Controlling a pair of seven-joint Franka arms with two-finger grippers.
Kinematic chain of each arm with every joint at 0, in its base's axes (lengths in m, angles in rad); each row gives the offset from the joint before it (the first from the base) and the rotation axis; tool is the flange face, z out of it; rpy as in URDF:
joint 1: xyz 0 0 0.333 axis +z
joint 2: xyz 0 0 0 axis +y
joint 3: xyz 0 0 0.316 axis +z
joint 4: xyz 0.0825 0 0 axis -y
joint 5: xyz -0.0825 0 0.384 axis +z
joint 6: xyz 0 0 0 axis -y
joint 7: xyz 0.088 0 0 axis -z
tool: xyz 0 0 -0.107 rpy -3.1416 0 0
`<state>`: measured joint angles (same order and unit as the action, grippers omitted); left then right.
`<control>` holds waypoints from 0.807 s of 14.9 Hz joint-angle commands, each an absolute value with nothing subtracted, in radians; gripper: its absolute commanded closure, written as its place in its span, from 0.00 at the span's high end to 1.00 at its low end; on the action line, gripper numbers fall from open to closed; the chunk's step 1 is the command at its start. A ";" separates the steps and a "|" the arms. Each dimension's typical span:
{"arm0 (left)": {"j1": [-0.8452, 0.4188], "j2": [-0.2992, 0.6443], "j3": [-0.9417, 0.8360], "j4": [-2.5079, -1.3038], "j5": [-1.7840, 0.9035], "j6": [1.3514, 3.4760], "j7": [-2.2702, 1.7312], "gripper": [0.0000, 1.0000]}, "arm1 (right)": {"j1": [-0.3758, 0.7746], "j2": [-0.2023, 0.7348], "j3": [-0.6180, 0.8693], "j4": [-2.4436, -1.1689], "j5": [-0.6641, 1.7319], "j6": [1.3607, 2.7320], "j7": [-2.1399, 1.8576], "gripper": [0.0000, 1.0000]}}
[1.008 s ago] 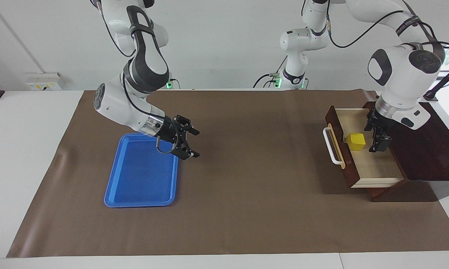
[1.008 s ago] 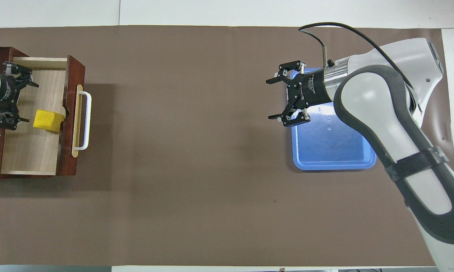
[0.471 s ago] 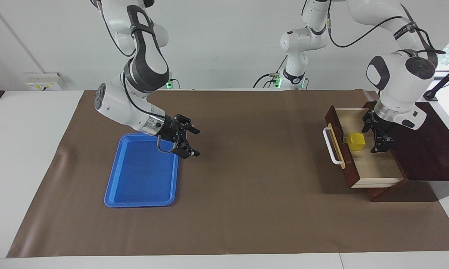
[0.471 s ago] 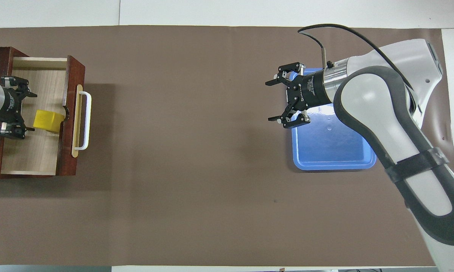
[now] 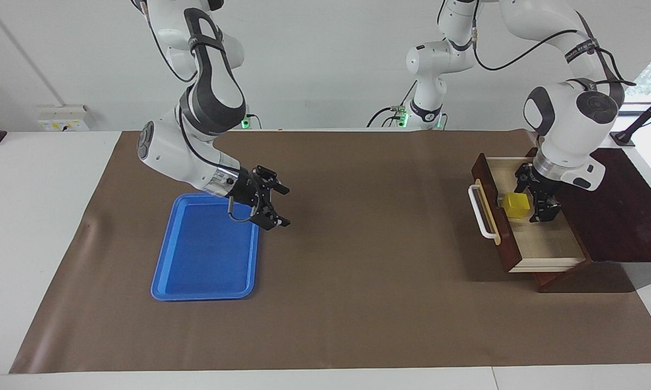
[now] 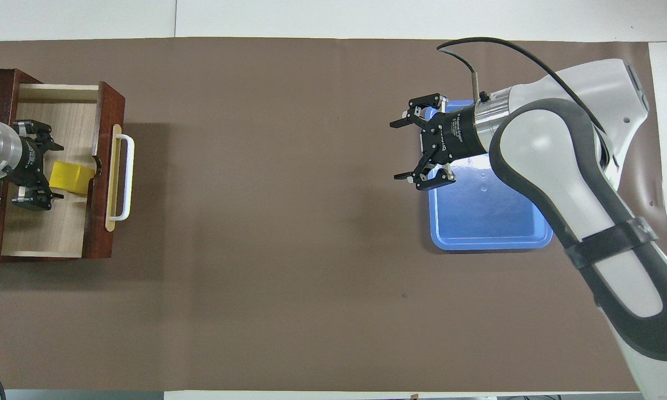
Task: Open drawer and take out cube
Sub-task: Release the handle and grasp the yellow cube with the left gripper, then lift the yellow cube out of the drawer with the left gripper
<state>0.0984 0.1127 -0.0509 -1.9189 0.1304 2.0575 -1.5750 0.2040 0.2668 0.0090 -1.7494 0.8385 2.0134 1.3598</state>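
The drawer [image 5: 520,216] is open, the cube [image 5: 517,205] inside at three o'clock of the wide-open, empty left claw [image 5: 536,197], ungrasped.

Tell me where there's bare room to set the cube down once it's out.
The blue tray is bare, as is the brown mat between it and the drawer. It's crowded inside the drawer, where the open left pincer hangs beside the cube.
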 commanded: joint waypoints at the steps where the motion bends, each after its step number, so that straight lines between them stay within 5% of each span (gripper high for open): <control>1: 0.097 0.081 -0.048 -1.959 0.120 2.083 -1.580 0.78 | 0.204 0.236 0.009 -1.786 0.856 2.017 1.324 1.00; 3: 0.097 0.083 -0.049 -1.957 0.120 2.086 -1.575 0.31 | 0.204 0.236 0.009 -1.786 0.856 2.019 1.325 1.00; 5: 0.098 0.084 -0.049 -1.950 0.118 2.085 -1.572 0.03 | 0.204 0.236 0.009 -1.787 0.856 2.019 1.325 1.00; 12: 0.094 0.116 -0.054 -1.780 0.118 1.946 -1.559 0.00 | 0.201 0.236 0.009 -1.786 0.856 2.014 1.325 1.00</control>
<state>0.0982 0.1093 -0.0522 -1.8609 0.1304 2.0332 -1.5732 0.2040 0.2614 0.0090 -1.7552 0.8385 2.0134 1.3598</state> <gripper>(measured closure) 0.432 0.000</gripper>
